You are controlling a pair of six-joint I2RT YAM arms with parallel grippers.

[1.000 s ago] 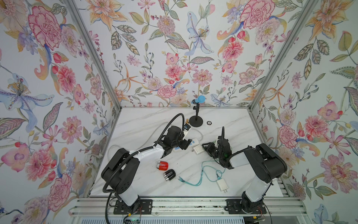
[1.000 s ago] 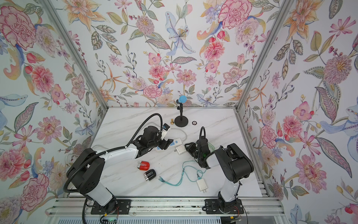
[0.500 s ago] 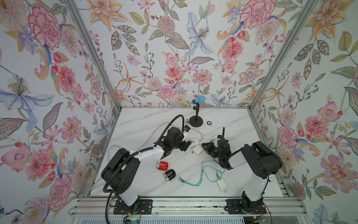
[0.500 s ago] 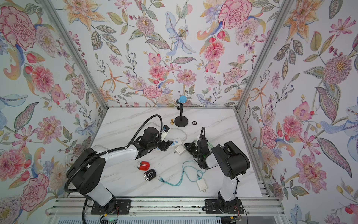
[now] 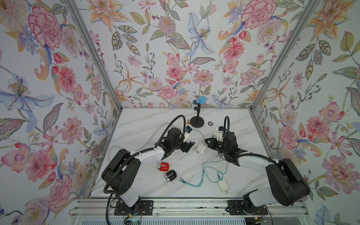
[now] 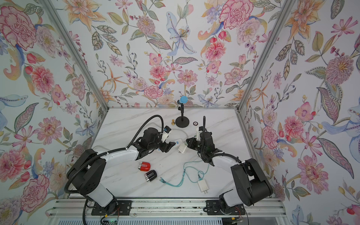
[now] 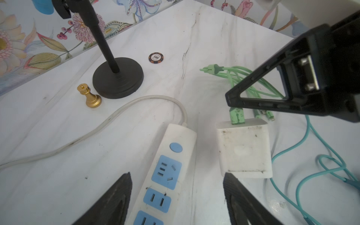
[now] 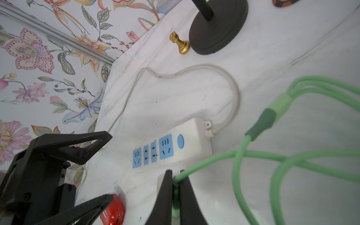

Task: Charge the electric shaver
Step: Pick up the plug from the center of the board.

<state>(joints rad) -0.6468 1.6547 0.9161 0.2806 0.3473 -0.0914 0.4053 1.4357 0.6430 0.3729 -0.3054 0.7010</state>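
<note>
Two shavers: red shaver and black shaver, side by side on the bench toward the front, well apart from both arms; neither plugged in, neither touched.
Adapter: white block hanging tilted from the right jaws, off the bench beside the strip, not in any socket.
Strip: white, blue sockets facing up, all empty.
Green cable: plug end seated in the adapter, the rest trailing in loose loops.
Right jaws: closed on the green cable at its plug, hard against the adapter.
Reason, right: probably gripped at the plug so the adapter can be lifted and steered to a socket; a judgement only.
Left jaws: open wide, low over the strip, one on each side, touching nothing visible.
Reason, left: likely poised to pin the strip while the adapter goes in.
Change, right: part open a second ago, now shut; arm drawn up and back, bringing the adapter with it.
Change, left: next to none; spread a shade wider.
Change, rest: shavers and strip where they were; adapter shifted, turned and tilted.
Remaining: adapter into strip, cable into a shaver; both still to do.
Bystanders: stand, chess piece, chip at the back; spare adapter at the front.
</note>
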